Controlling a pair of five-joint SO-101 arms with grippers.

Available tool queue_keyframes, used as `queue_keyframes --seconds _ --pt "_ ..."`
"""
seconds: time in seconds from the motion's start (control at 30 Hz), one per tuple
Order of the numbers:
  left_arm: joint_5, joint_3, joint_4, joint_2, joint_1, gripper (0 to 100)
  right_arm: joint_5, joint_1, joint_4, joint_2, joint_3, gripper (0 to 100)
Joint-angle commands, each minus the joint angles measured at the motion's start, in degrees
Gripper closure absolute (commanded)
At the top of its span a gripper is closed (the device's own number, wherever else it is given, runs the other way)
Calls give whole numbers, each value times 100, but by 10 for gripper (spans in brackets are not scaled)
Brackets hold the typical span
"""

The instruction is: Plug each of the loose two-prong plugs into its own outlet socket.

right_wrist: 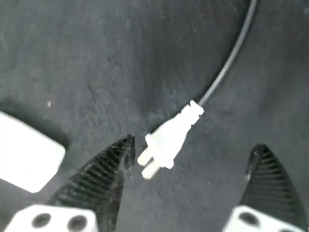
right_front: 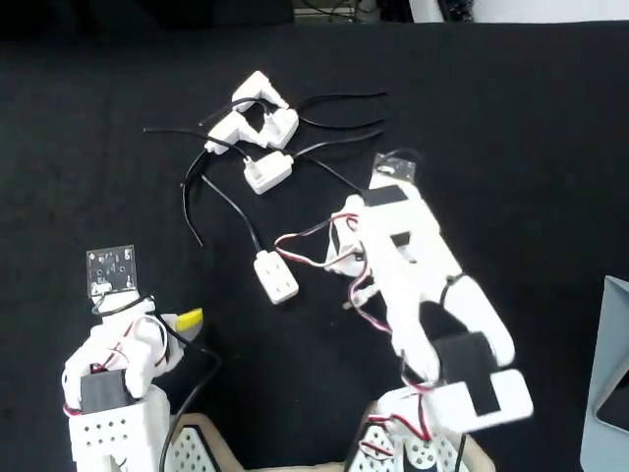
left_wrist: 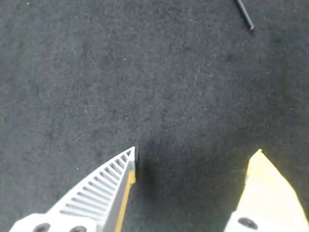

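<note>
Your black worktop [right_front: 531,118] carries every item. Your right arm [right_front: 413,265] is stretched out over its middle. Your left arm [right_front: 113,374] sits folded at the near edge. A grey container [right_front: 609,374] stands at the worktop's edge on the right arm's side.

At the far side, a cluster of white outlet blocks [right_front: 267,170] lies among black leads. A single outlet socket [right_front: 276,276] lies apart from the cluster, nearer the arms and between them.

Your right pincer [right_wrist: 193,145] stands apart, its dark fingers [right_wrist: 104,176] on either side of a white two-prong plug [right_wrist: 169,140]. The plug lies flat on the worktop, unplugged and ungripped. It is nearer one finger, with its prongs turned toward that finger, but you cannot tell whether they touch. Its black cable [right_wrist: 231,58] runs away from the pincer. A white block [right_wrist: 26,154] lies just beside the same finger.

Your left pincer [left_wrist: 195,152] is also apart and holds nothing, over bare worktop. A loose cable end [left_wrist: 245,15] lies well apart from it.
</note>
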Motion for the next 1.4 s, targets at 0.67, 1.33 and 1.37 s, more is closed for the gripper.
queue_keyframes --seconds 0.67,1.33,1.37 --pt "53 101 26 -18 22 646 404 62 -791 435 -295 986" --pt "53 101 26 -18 22 646 4396 26 -756 154 -875 790" --pt "53 101 26 -18 22 646 4334 9 -624 154 -927 790"
